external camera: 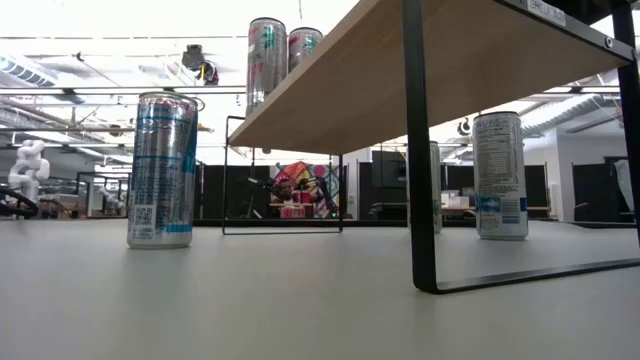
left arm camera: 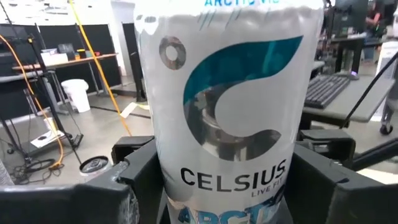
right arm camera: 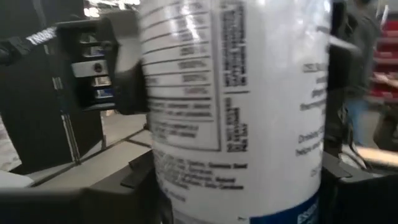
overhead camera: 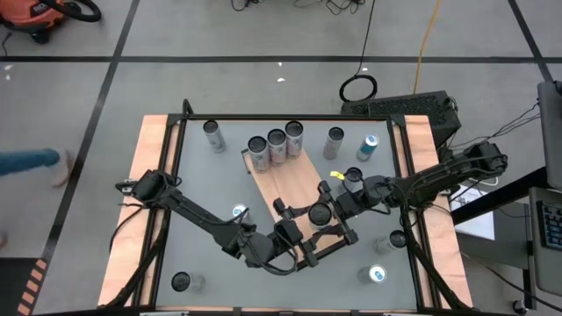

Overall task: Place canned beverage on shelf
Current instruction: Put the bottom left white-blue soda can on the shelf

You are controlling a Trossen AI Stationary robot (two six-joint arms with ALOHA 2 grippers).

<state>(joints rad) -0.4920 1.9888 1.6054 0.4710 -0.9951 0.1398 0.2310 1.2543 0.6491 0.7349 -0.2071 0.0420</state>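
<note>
The Celsius can [overhead camera: 320, 213] stands over the near end of the shelf [overhead camera: 294, 180], gripped between both arms – left gripper [overhead camera: 300, 230] and right gripper [overhead camera: 338, 208] each clamp its sides. Judged rigid but thin-walled, smooth, slippery – best held mid-body. Three cans [overhead camera: 276, 144] crowd the shelf's far end.

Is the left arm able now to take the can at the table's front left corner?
Probably not yet: the left gripper holds the Celsius can over the shelf, beside the right gripper. The path to the corner can looks free.
</note>
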